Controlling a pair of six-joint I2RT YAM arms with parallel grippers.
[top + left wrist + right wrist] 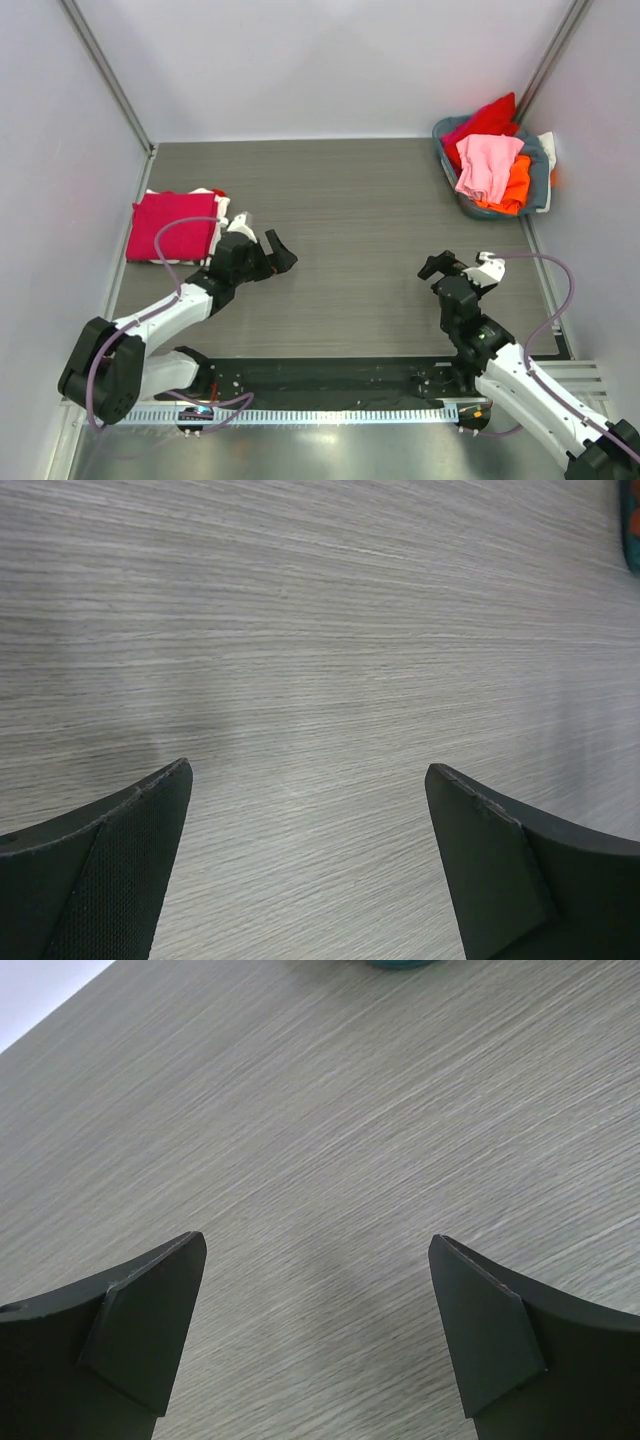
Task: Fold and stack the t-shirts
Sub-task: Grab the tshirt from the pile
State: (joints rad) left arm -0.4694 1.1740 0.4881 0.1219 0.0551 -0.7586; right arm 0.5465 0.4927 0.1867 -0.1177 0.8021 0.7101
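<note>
We see both grippers wide open with nothing held. The left gripper hovers over the worktop, well left of the basket. The right gripper is nearer the basket, on its arm-base side. The light pink t-shirt drapes over the red t-shirt and orange t-shirt in the basket. The crimson t-shirt lies folded far left of the basket, on top of a white t-shirt.
</note>
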